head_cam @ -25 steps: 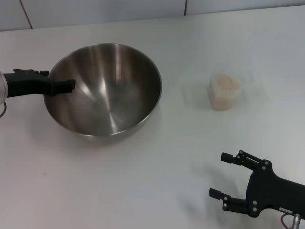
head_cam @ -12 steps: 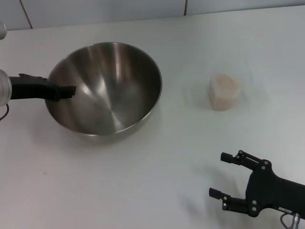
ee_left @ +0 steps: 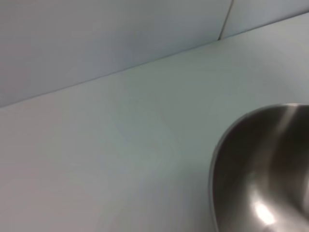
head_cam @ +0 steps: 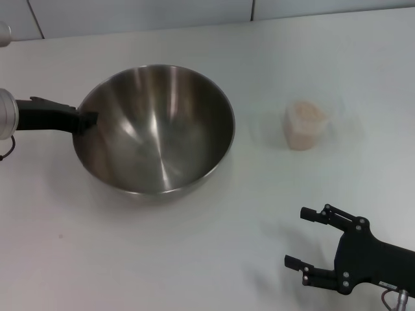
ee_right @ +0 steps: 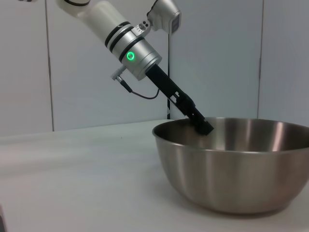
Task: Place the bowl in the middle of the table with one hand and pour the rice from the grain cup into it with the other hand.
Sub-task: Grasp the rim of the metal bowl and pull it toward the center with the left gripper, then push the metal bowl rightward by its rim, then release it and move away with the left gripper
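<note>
Bowl [head_cam: 154, 129] sits on the table [head_cam: 194, 259], left of centre in the head view. It has shifted toward the middle since half a second ago, its rim now nearer the grain cup [head_cam: 305, 124] and its tilt less marked. Left gripper [head_cam: 87, 118] closing on the bowl's left rim, one finger inside the wall; it has not travelled rightward with the bowl. Grain cup stands upright, well apart to the bowl's right, holding the rice [head_cam: 306, 113] as a compact pale mass; unmoved. Right gripper [head_cam: 312, 238] hovers low at the near right of the table, fingers spread wide, holding nothing, unchanged across the frames.

No brand, label or writing legible anywhere.

Right wrist view alone shows the bowl [ee_right: 236, 162] side-on with the left gripper [ee_right: 204, 128] angled down onto its rim, a green ring light on that arm's silver wrist. Left wrist view shows only the bowl's [ee_left: 263, 169] rim and bare table [ee_left: 96, 159]; no fingers visible there.
</note>
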`<state>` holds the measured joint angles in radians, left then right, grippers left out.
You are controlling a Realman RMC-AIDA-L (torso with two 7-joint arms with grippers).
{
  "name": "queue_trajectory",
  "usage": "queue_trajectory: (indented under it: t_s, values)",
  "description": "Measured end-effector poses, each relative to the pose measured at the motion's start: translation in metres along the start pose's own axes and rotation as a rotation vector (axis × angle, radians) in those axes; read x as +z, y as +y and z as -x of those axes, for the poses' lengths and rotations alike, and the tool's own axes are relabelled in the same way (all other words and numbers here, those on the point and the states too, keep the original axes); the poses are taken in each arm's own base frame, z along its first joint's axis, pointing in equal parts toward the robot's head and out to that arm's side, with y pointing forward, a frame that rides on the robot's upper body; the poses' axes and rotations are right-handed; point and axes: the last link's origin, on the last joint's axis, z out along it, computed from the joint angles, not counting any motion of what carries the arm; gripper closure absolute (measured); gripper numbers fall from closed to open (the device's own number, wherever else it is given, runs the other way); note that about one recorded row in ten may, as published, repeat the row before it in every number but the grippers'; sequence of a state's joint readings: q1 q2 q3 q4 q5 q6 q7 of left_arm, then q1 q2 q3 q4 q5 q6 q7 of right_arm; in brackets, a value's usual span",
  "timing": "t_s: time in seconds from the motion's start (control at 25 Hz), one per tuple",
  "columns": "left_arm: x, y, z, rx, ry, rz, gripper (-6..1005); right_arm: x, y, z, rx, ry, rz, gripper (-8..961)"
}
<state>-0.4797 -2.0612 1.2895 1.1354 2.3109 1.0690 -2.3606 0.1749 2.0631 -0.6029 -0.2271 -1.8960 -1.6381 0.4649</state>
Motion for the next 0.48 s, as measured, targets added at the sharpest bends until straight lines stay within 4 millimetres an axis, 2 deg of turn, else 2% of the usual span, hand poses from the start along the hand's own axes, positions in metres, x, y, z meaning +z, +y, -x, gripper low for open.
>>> queue_trajectory:
  t_s: [0.08,0.32,0.48]
  values:
    - [-0.002,-0.002,-0.003,-0.017,0.0,0.016,731,0.0,0.0,0.0,0.0,0.0,0.0,123]
    - [-0.004,-0.006,-0.01,-0.036,-0.006,0.065,912,0.0,-0.001,0.0,-0.002,0.0,0.001,124]
    - [-0.004,-0.007,-0.016,-0.047,0.001,0.085,941,0.0,0.0,0.0,-0.002,0.0,0.001,125]
